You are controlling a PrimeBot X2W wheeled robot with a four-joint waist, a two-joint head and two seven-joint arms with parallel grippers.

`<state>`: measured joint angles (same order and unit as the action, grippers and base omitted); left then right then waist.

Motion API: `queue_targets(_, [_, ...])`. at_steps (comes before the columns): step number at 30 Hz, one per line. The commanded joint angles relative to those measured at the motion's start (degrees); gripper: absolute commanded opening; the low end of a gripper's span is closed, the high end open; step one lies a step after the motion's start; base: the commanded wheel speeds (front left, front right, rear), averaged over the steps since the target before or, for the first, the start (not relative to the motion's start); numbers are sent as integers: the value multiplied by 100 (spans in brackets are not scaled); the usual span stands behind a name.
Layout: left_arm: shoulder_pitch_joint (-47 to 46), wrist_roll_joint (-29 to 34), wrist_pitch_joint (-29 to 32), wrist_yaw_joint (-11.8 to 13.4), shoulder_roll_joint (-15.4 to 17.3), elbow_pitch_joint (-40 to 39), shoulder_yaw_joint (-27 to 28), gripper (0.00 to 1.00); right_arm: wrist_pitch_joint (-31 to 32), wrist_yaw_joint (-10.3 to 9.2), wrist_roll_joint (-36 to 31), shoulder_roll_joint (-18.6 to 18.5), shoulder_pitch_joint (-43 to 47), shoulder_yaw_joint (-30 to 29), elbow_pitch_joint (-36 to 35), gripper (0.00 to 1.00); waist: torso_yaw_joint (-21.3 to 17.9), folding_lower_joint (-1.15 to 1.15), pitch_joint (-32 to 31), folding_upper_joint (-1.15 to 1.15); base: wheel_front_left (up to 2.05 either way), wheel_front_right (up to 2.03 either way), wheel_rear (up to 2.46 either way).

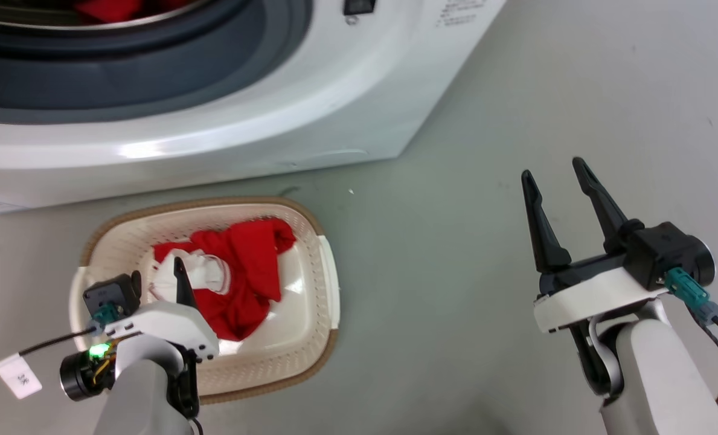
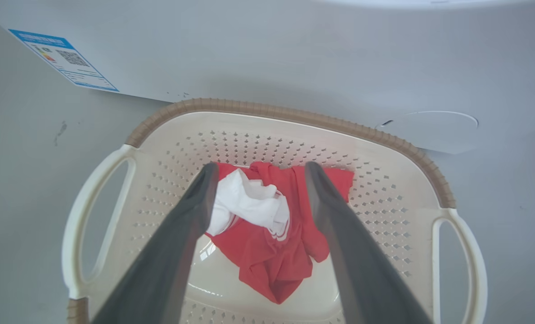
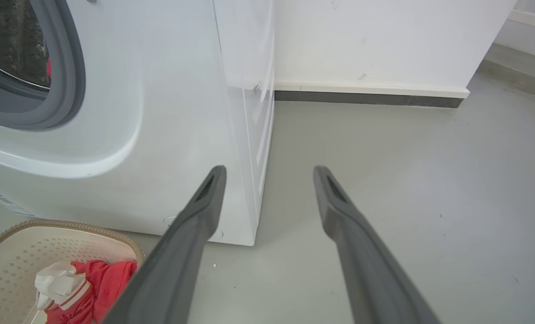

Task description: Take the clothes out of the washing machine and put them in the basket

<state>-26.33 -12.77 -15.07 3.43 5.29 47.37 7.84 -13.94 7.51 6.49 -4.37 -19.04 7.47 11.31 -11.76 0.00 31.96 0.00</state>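
A soft red and white garment (image 1: 238, 272) lay crumpled in a cream perforated plastic basket (image 1: 328, 284). Above the basket the left gripper (image 2: 262, 167) hung spread wide, empty. Right of the basket, the right gripper (image 1: 552, 169) was also spread and held nothing. Behind the basket, more red cloth (image 1: 108, 9) showed inside the large white washing machine (image 1: 334, 90). It was likely light and limp, best pinched at a fold. The grey door seal (image 1: 153, 78) might snag it.

Red-and-white clothes (image 1: 238, 272) lie crumpled in the cream, brown-rimmed basket (image 1: 214, 204), and it's sitting upright just in front of the white washing machine (image 1: 310, 115). More red fabric (image 1: 108, 9) is showing inside the grey-rimmed porthole (image 1: 274, 36).
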Motion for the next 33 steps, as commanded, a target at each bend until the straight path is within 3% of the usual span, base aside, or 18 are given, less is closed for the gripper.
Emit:
queue_targets(1, [210,52,-15,-48,-68,-224,26,100,68,-4,-89,-10,170,-71,-82,100,388,0,-496,0,0,0,0])
queue_targets(11, [953,216,-15,-239,-242,-1563,-152,100,404,-4,-295,60,659,-219,-439,100,811,0,-1223,0,0,0,0])
queue_targets(21, [887,360,-15,-102,-245,-2877,-688,100,607,-4,-359,116,868,-254,-747,100,948,0,-1407,0,0,0,0])
queue_targets(26, [464,487,-15,-150,-192,-2967,-720,100,637,-4,-326,132,853,-210,-830,100,877,0,-1333,0,0,0,0])
queue_targets(33, [-738,651,77,-256,209,-2389,-764,100,599,-4,-230,144,689,-95,-835,100,577,0,-1021,0,0,0,0])
